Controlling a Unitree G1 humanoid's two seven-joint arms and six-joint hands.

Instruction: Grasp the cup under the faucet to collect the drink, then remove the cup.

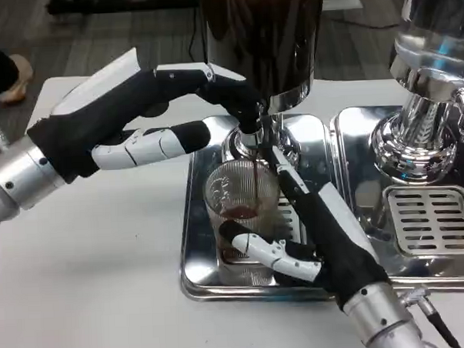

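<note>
Cup (240, 208) under faucet (253, 131), right robot hand (327, 243) open beside it, left robot hand (149, 120) pressing faucet, second dispenser (425, 96) beside.

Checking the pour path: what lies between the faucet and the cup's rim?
In the head view, a thin dark stream of drink falls from the faucet into the cup.

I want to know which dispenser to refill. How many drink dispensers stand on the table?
2. One dispenser with dark drink stands at centre, over the cup on its steel tray. A second dispenser stands at the right edge, partly cut off; more could be hidden beyond.
</note>
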